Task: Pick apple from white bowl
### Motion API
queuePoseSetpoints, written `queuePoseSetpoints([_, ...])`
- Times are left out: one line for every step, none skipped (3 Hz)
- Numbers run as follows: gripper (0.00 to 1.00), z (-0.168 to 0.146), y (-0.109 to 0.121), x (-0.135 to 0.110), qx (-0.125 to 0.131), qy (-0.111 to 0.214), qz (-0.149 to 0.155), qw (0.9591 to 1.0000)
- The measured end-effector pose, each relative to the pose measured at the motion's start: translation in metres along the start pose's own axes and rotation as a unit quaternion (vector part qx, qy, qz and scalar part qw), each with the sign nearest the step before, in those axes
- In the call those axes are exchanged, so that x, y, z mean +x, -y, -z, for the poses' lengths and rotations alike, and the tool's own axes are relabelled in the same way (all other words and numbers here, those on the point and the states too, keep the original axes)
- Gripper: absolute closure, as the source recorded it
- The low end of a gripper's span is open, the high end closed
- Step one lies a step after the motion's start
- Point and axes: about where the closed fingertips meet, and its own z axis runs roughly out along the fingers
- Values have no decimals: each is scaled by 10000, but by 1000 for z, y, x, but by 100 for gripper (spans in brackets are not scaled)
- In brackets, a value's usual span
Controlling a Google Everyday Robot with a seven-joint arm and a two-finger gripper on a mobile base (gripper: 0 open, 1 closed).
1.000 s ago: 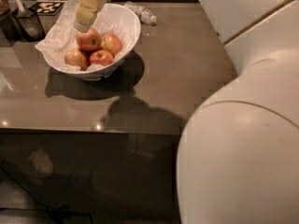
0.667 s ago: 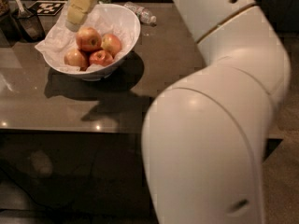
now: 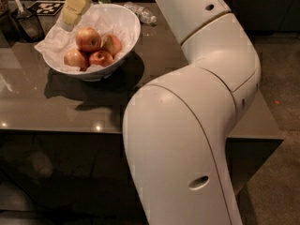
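Across centre & right, the robot's white arm (image 3: 187, 125) fills most of the view, reaching up-left over a glossy brown table (image 3: 42, 107). Directly under the jaws sits the white bowl (image 3: 126, 27), paper-lined. The gripper (image 3: 69, 25) hangs over the bowl's left rim; can't tell if jaws are spread or closed. Just below-right of the jaws, apart from them, lies the apple (image 3: 88, 39), w/ three smaller apples (image 3: 101, 58) beyond it. A plastic bottle (image 3: 140, 14) lies well right.

You see a red-orange, yellow-streaked apple (image 3: 89, 38) in a glossy white bowl (image 3: 132, 28) on a grey-brown table (image 3: 37, 104), your pale-yellow gripper (image 3: 70, 22) over the bowl's rim.
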Motion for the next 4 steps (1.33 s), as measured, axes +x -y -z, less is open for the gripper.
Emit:
queuePoseSetpoints([0,-17,3,-4,-119,106,-81,9998])
queuePoseSetpoints([0,-43,8,-2,-279,73,-292,9992])
queuePoseSetpoints([0,-57,10,1,-369,40,-419,9984])
queuePoseSetpoints([0,-74,13,10,-480,-65,-585,9971])
